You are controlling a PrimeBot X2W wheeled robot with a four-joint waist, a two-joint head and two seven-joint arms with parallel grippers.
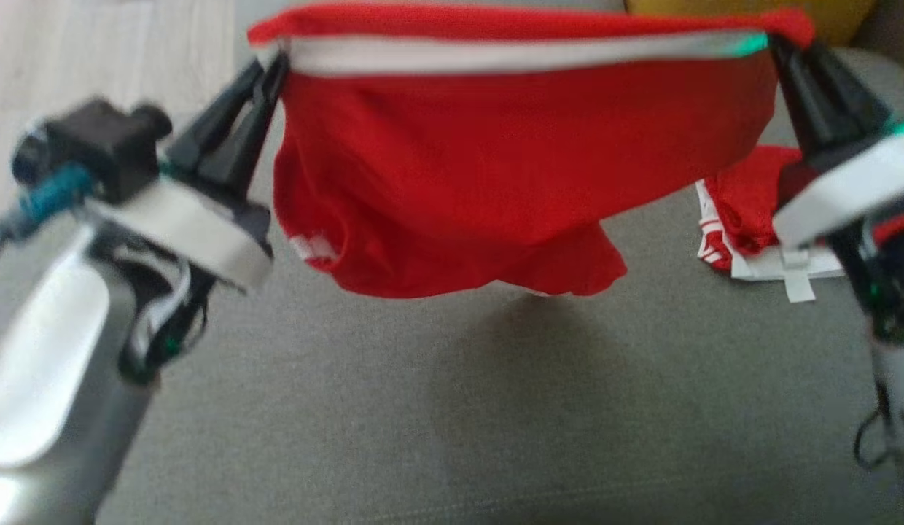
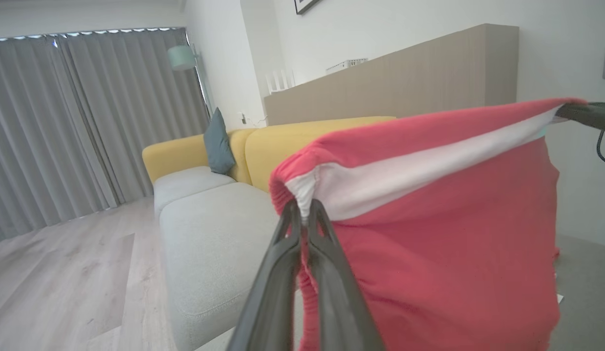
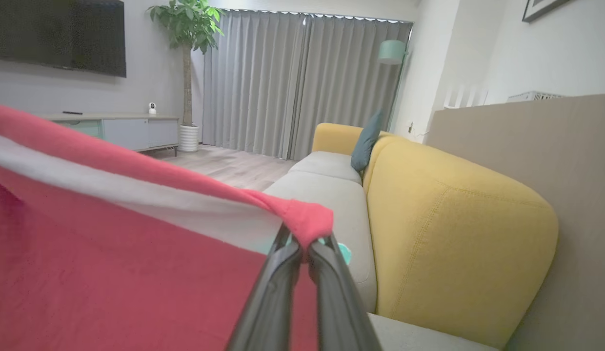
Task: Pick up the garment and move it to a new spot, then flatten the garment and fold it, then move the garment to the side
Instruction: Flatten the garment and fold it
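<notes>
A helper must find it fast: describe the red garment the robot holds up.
Over the grey sofa seat, a red garment with a white band along its top edge hangs stretched between the left hand and right hand. The other red-and-white garment lies crumpled on the seat; this one is held in the air.

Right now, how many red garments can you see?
2. The held garment hangs stretched between the left hand and the right hand, above the grey seat. The second garment lies crumpled on that seat by the right hand. Others may be hidden behind the held one.
</notes>
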